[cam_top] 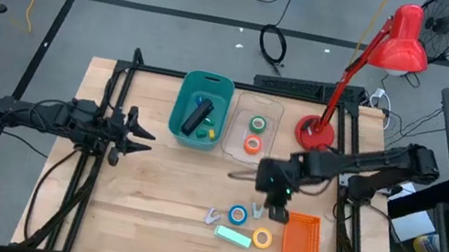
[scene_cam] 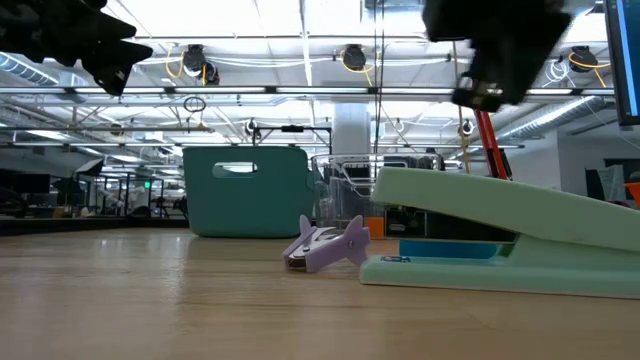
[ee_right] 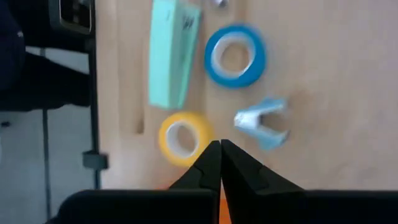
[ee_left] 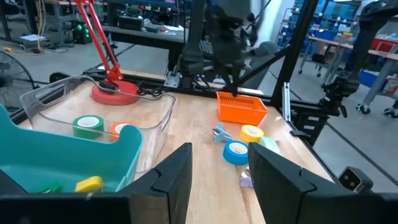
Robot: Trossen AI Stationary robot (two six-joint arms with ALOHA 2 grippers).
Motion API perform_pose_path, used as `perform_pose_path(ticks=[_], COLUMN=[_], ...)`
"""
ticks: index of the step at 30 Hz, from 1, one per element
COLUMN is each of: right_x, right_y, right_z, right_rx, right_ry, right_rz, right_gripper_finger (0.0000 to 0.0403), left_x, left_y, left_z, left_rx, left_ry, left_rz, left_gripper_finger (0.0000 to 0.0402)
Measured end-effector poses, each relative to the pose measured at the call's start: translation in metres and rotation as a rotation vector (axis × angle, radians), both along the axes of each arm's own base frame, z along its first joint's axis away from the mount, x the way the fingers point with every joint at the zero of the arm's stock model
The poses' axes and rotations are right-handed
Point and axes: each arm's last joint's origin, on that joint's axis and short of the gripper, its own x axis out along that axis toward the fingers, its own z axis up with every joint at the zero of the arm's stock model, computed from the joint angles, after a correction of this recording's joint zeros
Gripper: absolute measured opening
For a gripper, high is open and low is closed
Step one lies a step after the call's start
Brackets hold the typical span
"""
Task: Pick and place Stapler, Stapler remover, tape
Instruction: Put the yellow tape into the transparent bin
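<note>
Two arms over a wooden table, tape and staple tools between them.

The left gripper (cam_top: 148,140) hangs near the table's left edge, fingers partly apart and empty. At the far edge a teal bin (cam_top: 179,118) holds the black stapler (cam_top: 197,118); the clear tray (cam_top: 276,109) beside it holds green tape (cam_top: 258,125) and orange tape (cam_top: 253,145). Near the front edge lie a purple staple remover (cam_top: 212,217), a mint stapler (cam_top: 233,236), blue tape (cam_top: 238,214) and yellow tape (cam_top: 262,238). The right gripper (ee_right: 220,149) hovers above these, pinched shut on nothing, beside an orange basket (cam_top: 302,239).
</note>
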Motion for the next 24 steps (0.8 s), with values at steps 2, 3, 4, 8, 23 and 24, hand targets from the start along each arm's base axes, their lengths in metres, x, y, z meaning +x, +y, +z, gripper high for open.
perform_pose_path(ticks=[2,3,4,8,23,24], right_x=[-0.006,-0.009,-0.012,-0.018,-0.016,-0.014], right_y=[0.013,0.019,0.025,0.044,0.060,0.062], right_z=[-0.003,-0.005,-0.007,-0.008,-0.017,-0.020], right_rx=[0.010,0.014,0.017,0.025,-0.053,-0.057], right_ry=[0.026,0.040,0.055,0.077,0.073,0.072], right_rz=[0.012,0.018,0.023,0.051,-0.028,-0.020], right_gripper_finger=[0.0001,0.0001,0.0001,0.0001,0.0054,0.0066], left_x=[0.000,0.000,0.000,0.000,0.000,0.000], left_y=[0.000,0.000,0.000,0.000,0.000,0.000], left_z=[0.000,0.000,0.000,0.000,0.000,0.000], left_rx=[0.000,0.000,0.000,0.000,0.000,0.000], left_ry=[0.000,0.000,0.000,0.000,0.000,0.000], left_rz=[0.000,0.000,0.000,0.000,0.000,0.000], left_gripper_finger=[0.0157,0.0157,0.0157,0.0157,0.0157,0.0157])
